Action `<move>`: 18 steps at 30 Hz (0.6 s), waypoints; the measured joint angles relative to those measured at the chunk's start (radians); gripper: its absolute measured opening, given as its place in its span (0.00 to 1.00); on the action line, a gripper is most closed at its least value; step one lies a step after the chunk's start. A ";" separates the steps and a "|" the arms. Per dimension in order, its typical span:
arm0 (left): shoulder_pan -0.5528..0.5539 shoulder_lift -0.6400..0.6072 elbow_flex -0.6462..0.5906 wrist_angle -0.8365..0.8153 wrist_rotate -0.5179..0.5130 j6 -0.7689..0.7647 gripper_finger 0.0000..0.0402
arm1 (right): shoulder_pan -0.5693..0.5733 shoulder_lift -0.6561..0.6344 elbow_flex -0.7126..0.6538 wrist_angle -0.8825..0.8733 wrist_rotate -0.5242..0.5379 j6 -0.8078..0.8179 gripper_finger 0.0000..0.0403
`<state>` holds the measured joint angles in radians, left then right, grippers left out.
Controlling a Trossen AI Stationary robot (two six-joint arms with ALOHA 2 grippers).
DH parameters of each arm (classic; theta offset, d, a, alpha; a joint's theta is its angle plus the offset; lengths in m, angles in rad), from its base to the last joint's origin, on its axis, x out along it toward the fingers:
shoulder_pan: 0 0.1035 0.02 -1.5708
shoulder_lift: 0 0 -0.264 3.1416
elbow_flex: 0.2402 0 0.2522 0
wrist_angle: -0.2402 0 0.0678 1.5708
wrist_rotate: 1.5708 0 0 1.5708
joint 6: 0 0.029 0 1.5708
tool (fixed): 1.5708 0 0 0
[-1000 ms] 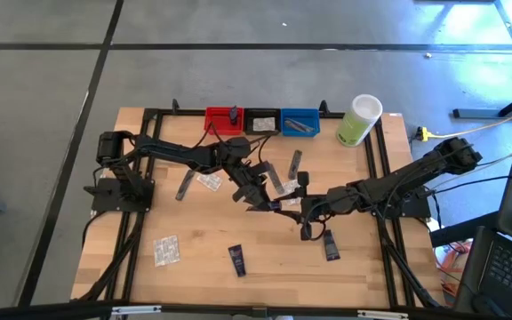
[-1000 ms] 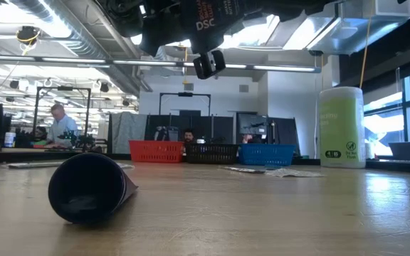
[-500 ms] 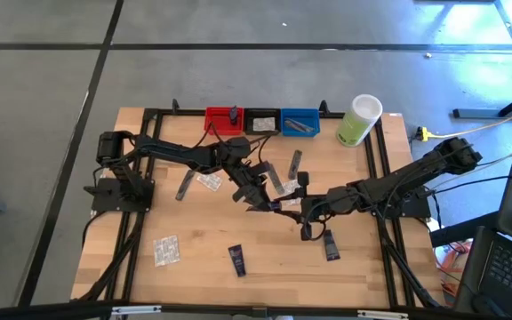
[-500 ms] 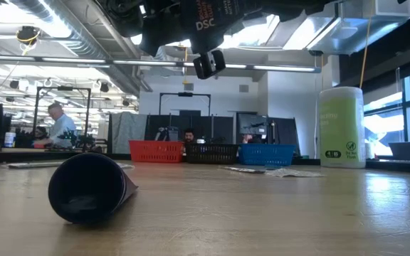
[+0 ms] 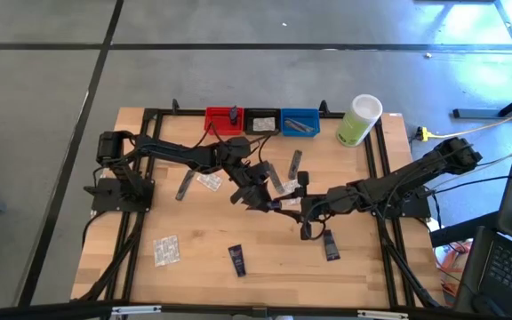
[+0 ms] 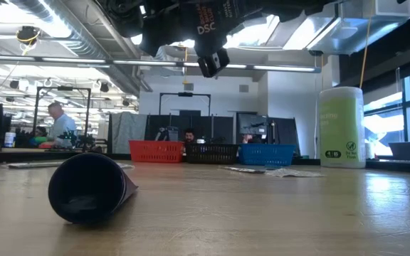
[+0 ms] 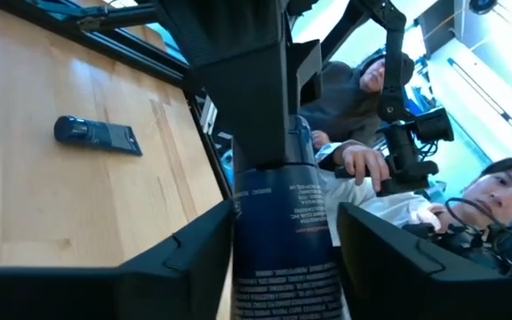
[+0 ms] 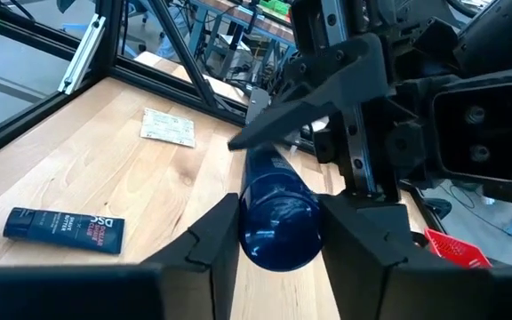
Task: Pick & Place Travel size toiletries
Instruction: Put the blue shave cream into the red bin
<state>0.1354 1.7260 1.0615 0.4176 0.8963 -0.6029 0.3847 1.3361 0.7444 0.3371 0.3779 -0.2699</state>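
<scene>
Above the middle of the wooden desk [image 5: 149, 169], the right end effector [image 8: 278, 233] pinches a dark navy plastic mini tube [image 8: 278, 213]. The left end effector [image 7: 283, 244] has its fingers spread on both sides of the tube's other end, apart from it. Another navy tube [image 5: 236, 259] lies on the desk near the front edge.

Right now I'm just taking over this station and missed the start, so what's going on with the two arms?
Above mid-table, the two arms meet over one dark navy mini tube, apparently a handover. The right gripper has its jaws shut on one end, while the left gripper stands with its jaws apart around the other end. More toiletries lie loose on the wooden table, including another navy tube and a clear crinkly packet. The small red bin already holds something dark.
</scene>
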 joint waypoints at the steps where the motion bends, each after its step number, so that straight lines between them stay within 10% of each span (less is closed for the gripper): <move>1: 0.003 0.000 0.000 0.000 0.005 0.000 0.52 | 0.000 0.000 0.000 0.000 0.000 0.001 0.35; 12: 0.093 -0.040 0.000 -0.114 0.122 0.047 0.59 | 0.003 -0.009 0.000 -0.006 0.016 0.073 0.33; 18: 0.102 -0.188 0.000 -0.391 -0.059 0.276 0.59 | 0.003 -0.043 -0.001 -0.042 0.039 0.145 0.38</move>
<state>0.2377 1.5380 1.0611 0.0271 0.8375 -0.3264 0.3878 1.2928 0.7437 0.2951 0.4168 -0.1253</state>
